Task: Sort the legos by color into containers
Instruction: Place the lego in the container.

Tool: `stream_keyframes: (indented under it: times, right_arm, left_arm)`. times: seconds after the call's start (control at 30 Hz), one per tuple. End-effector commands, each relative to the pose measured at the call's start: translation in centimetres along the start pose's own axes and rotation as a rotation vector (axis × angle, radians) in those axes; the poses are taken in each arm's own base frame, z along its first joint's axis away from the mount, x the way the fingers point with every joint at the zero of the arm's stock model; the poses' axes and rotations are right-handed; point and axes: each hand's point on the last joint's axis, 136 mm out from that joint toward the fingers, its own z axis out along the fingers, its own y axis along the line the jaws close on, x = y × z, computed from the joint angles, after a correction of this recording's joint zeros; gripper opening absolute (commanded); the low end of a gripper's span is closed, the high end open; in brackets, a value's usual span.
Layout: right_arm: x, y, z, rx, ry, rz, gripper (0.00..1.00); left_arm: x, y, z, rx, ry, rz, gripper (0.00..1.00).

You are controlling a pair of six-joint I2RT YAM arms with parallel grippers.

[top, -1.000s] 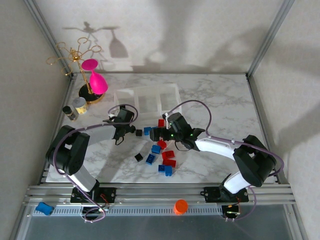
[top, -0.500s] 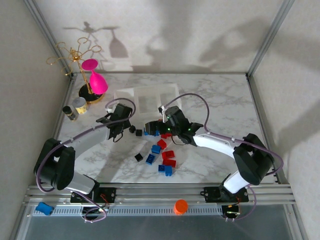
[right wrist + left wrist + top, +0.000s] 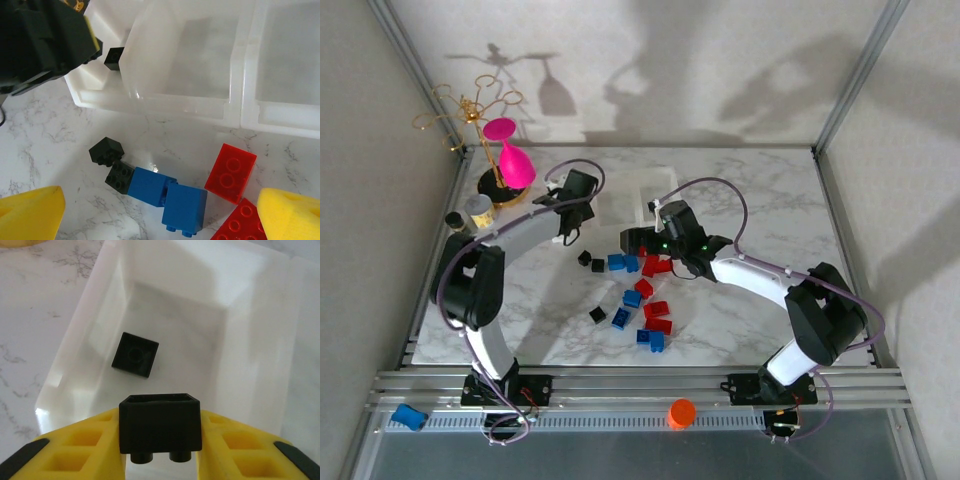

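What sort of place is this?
Likely a robotics lab test cell: two robot arms bolted to an aluminium rail beside a marble-patterned table, with Lego bricks and clear bins to sort.

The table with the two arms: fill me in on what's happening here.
The left gripper holds a black lego over the leftmost container, where another black lego lies on the bottom. The right gripper hangs open above loose pieces on the table in front of the containers: blue legos, red legos and small black legos. The middle container looks empty.
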Motion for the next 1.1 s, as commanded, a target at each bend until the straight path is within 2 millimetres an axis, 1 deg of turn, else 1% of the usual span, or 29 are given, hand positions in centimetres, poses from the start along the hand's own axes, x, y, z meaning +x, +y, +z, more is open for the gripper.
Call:
stream_keyframes:
  times: [0.0, 0.03, 0.07, 0.13, 0.23, 0.37, 0.43, 0.5, 0.57, 0.7, 0.83, 0.9, 1.0, 1.07]
  right_arm:
    - [-1.0, 0.0, 0.2, 0.016, -0.013, -0.024, 0.99]
    - [-1.1, -0.1, 0.1, 0.02, -0.013, -0.03, 0.99]
    - [-1.3, -0.2, 0.0, 0.028, -0.016, -0.035, 0.99]
    - [-1.7, -0.4, -0.3, 0.041, -0.023, -0.046, 0.99]
    - [-2.3, -0.3, -0.8, 0.041, -0.042, -0.06, 0.99]
    - [-2.8, 0.1, -1.2, 0.028, -0.051, -0.072, 0.99]
    - [-2.7, 0.4, -1.3, 0.01, -0.049, -0.069, 0.99]
    - [-2.4, 0.7, -1.2, -0.011, -0.037, -0.065, 0.99]
    - [-2.0, 0.9, -1.2, -0.023, -0.018, -0.054, 0.99]
    - [-0.7, 1.2, -1.7, -0.051, 0.013, -0.042, 0.99]
    - [1.3, 0.6, -1.7, -0.038, 0.059, -0.033, 0.99]
    - [2.5, 0.7, -1.7, -0.041, 0.083, -0.045, 0.99]
    - [4.5, 1.1, -1.4, -0.055, 0.128, -0.049, 0.99]
    - [5.6, 1.1, -1.0, -0.053, 0.157, -0.05, 0.99]
  left_arm:
    - [-2.5, 0.5, 1.0, -0.047, -0.037, -0.003, 0.37]
    - [-2.7, 0.6, 1.5, -0.047, -0.029, -0.012, 0.39]
    - [-2.9, 0.1, 1.6, -0.028, -0.023, -0.012, 0.4]
    - [-3.3, -0.5, 1.6, -0.001, -0.032, -0.017, 0.49]
    - [-3.8, -1.0, 1.5, 0.014, -0.04, -0.014, 0.58]
    - [-3.7, -1.1, 1.2, 0.019, -0.024, -0.015, 0.58]
    - [-3.5, -1.4, 0.2, 0.052, -0.027, -0.023, 0.58]
    - [-3.0, -1.3, -0.6, 0.066, -0.025, -0.034, 0.59]
    - [-2.1, -0.9, -1.5, 0.077, -0.005, -0.034, 0.58]
    - [0.1, 0.6, -4.1, 0.057, -0.006, -0.009, 0.59]
    - [3.0, 2.4, -6.7, 0.036, 0.009, 0.023, 0.6]
    - [4.6, 2.9, -7.7, 0.047, 0.026, 0.028, 0.6]
    - [6.9, 3.7, -8.7, 0.049, 0.043, 0.027, 0.62]
    - [8.4, 3.7, -8.9, 0.067, 0.059, 0.033, 0.62]
